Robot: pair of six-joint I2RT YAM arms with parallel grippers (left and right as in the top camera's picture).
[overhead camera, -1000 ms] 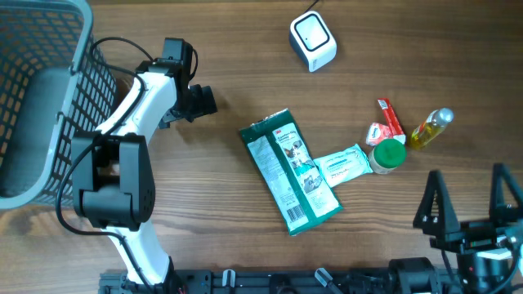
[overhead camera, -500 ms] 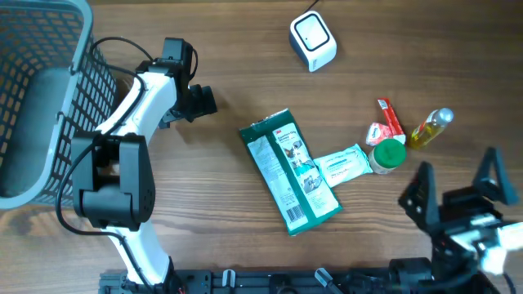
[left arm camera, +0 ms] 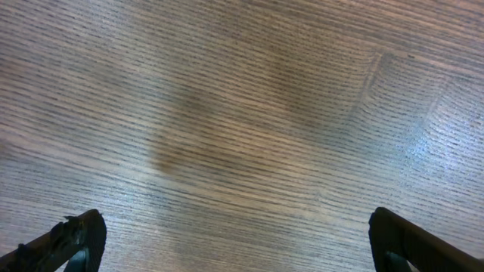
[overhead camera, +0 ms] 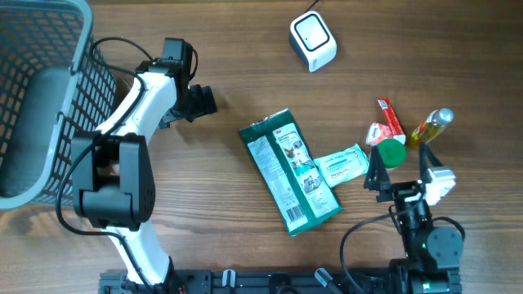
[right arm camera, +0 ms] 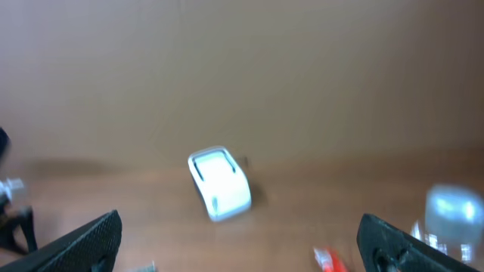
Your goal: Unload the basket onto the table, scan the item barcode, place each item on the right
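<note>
Forward since a second ago, my right gripper hangs with jaws apart (nothing held), well short of the scanner. The green packet lies flat, nearer than the scanner. My left gripper, also spread, sits off the scanner's left.

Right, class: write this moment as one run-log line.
left fingers: open, over table | right fingers: open, near green-capped jar | scanner: untouched | held: nothing

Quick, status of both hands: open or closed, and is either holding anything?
Left hand: open, holding nothing.
Right hand: open, holding nothing.
</note>
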